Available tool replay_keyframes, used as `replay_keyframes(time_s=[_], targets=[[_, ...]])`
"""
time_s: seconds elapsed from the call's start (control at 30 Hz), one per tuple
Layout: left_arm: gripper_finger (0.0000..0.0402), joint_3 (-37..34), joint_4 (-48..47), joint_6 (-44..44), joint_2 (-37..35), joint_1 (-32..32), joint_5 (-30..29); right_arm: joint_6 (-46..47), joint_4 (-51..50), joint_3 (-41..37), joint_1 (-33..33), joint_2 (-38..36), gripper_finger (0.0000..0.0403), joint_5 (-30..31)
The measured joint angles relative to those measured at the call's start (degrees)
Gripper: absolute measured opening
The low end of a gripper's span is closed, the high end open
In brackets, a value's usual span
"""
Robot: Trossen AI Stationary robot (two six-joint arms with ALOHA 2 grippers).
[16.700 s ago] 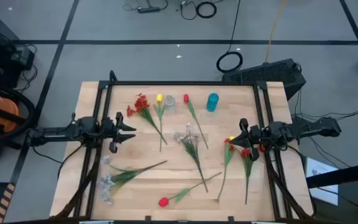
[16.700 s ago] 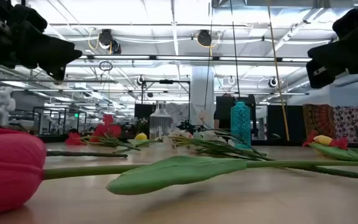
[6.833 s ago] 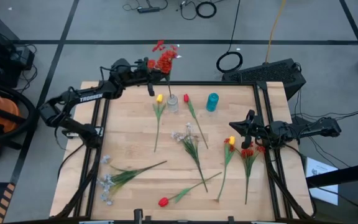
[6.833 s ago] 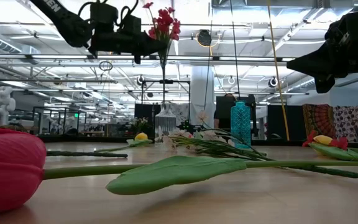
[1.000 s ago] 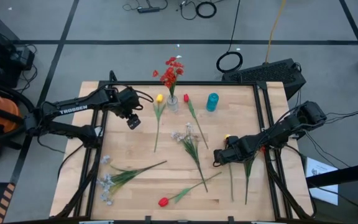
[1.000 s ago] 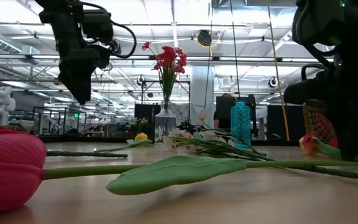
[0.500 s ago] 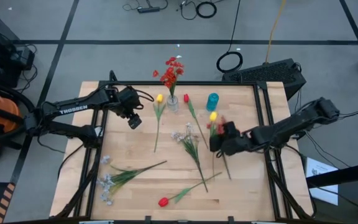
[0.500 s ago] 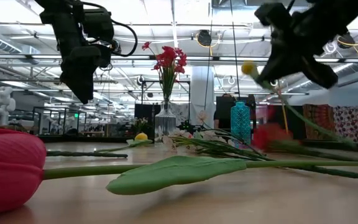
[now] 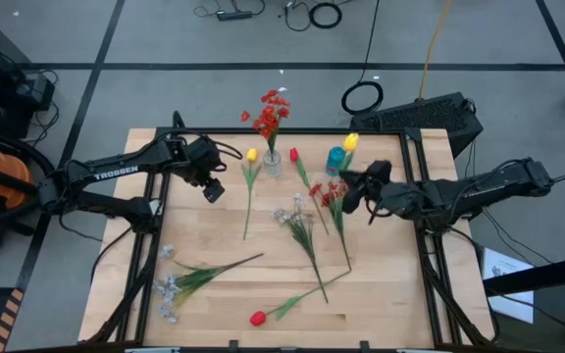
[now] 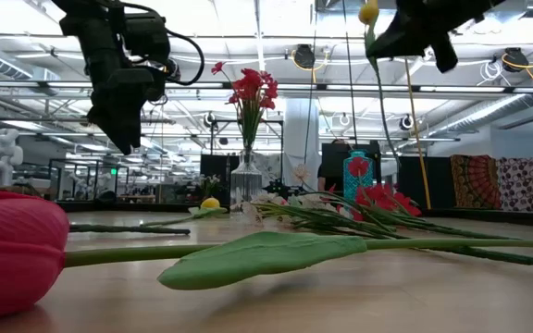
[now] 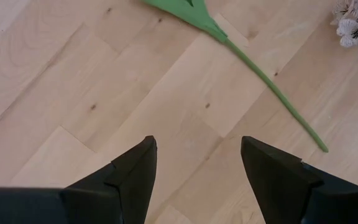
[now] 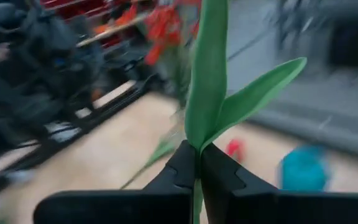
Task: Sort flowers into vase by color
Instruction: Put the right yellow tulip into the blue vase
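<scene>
**Yellow tulip lifted, vases just to its left**

Pale wooden table (image 9: 204, 304) fills the middle of the high view, with grey floor and cables around it. At the table's upper centre stands a clear vase (image 9: 272, 163) already holding a red cluster (image 9: 270, 110); a teal vase (image 9: 334, 160) stands just to its right and looks empty, so far as can be told.

In the right half of the frame, the right gripper (image 9: 353, 190) is pressed together on the stem of a yellow tulip (image 9: 350, 143). The right wrist view shows its fingers (image 12: 182, 163) pinching the green stem where two leaves fork. In the low view the bloom rides high at the top of the frame, the stem hanging below it. A red flower (image 9: 330, 191) lies on the table just beside this gripper, its stem running toward the lower right.

The held tulip's long axis runs nearly upright, its bloom close to the teal vase, which sits just left of and above the gripper in the high view. That is the nearer vessel and probably the target, since red occupies the clear one; the stem's foot must be brought over the mouth first.

The left gripper (image 9: 211, 189) hovers at the upper left of the table, fingers spread and empty, over bare wood near another yellow tulip (image 9: 251, 155).
</scene>
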Motion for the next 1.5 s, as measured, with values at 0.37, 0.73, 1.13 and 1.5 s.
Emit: replay_keyframes(time_s=[0.37,0.73,1.13,1.5], targets=[[0.0239,0.0,2.5,-0.3,0.0,0.0,0.0,-18.3,9.5,0.0,-14.0,0.0,0.0002,-6.2],[0.0239,0.0,4.1,-4.1,0.0,0.0,0.0,-30.4,24.6,0.0,-30.4,0.2,0.0001,-27.2],[0.0239,0.0,4.1,-7.5,0.0,0.0,-0.3,-32.2,24.5,0.0,-39.3,0.1,0.0000,-35.4],[0.0239,0.0,4.1,-7.5,0.0,0.0,-0.5,-30.6,25.4,-1.4,-40.7,3.7,0.0000,-39.8]])
